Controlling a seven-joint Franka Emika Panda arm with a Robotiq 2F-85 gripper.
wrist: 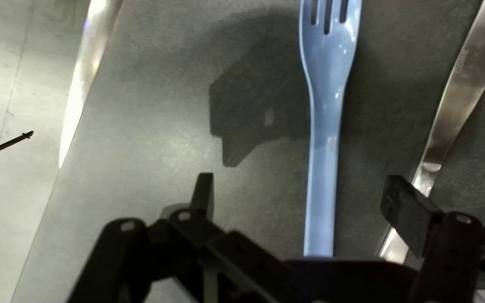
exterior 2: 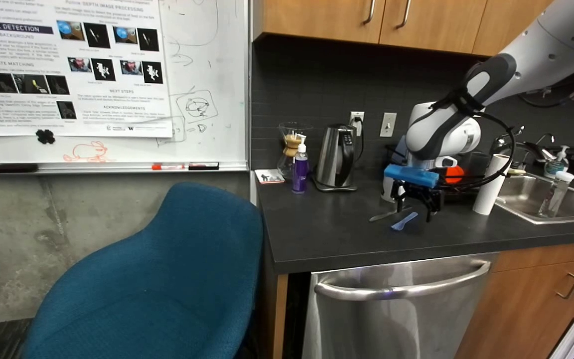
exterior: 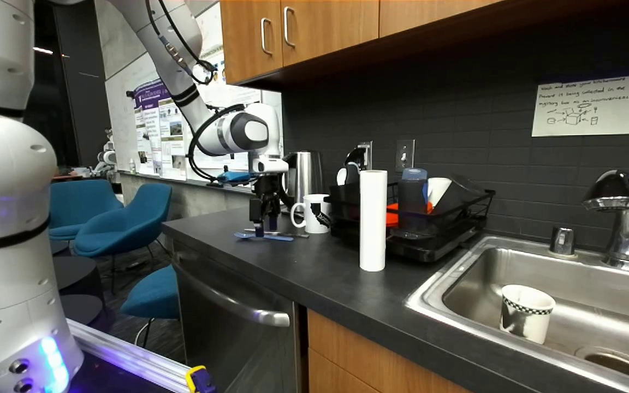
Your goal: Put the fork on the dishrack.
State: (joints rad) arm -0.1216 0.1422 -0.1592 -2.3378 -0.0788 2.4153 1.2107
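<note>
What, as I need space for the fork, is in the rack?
A blue-topped container, something orange, something white and a tilted dark piece show in an exterior view. The roll and arm cover parts of the rack; what they hide cannot be told.

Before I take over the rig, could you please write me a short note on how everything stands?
Hand: open, holding nothing, with the fork between its fingers in the wrist view.
Fork: lying on the counter, beside the knife. One finger overlaps the knife in the wrist view; touching or not, I cannot tell.
Rack: on the same counter, behind the roll in an exterior view.
Done: hand positioned at the fork, no grasp yet.
Left: close on the fork, lift it, set it on the rack.
</note>
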